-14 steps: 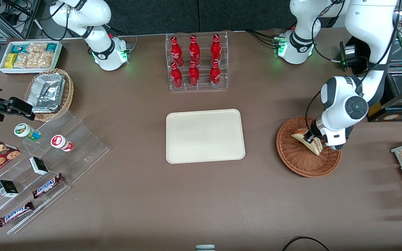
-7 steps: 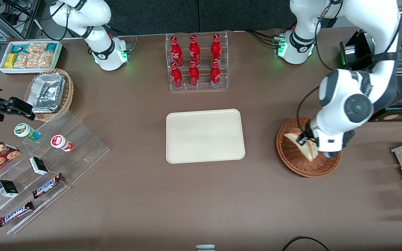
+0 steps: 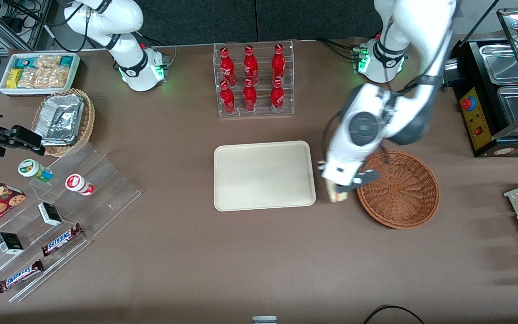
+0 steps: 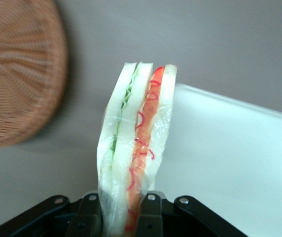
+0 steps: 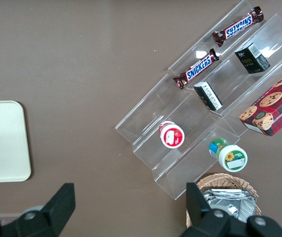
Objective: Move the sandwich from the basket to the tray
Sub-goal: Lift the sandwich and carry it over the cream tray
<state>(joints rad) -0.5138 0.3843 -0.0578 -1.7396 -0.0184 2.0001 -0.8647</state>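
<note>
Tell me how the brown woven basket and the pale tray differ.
The basket is round, reddish-brown woven wicker with raised sides; the tray is rectangular, smooth cream with a low rim. The basket lies toward the working arm's end, the tray mid-table. Both hold nothing: the gripper, shut on the sandwich, hangs above the table between them.

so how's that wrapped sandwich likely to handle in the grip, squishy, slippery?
Likely soft: the sandwich is layered white bread and filling, so the gripper, pinching its lower end between basket and tray, could dent it. Its clear film wrap looks glossy, so possibly slippery. Held upright by one end, it may sag or tilt.
</note>
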